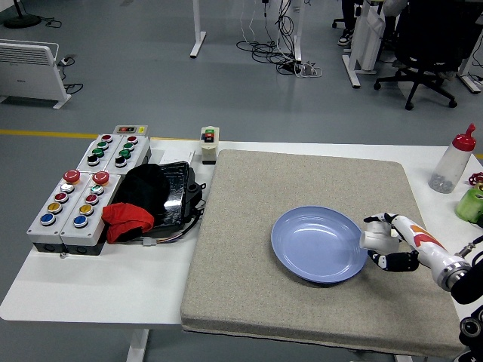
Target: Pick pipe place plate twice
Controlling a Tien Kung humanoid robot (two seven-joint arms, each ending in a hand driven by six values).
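Observation:
A blue plate (306, 245) lies on the grey mat (249, 196), about at its middle. My right hand (390, 246) comes in from the lower right and is shut on a white pipe fitting (374, 238). It holds the fitting just above the plate's right rim. The fingers hide part of the fitting. I see no other pipe piece on the mat. My left arm is out of view.
Grey button boxes (79, 192) stand at the left, with a black and red cloth bundle (143, 200) beside them. A small switch box (209, 143) stands at the mat's far left corner. A clear bottle with a red cap (453, 162) and a green object (472, 204) are at the right edge.

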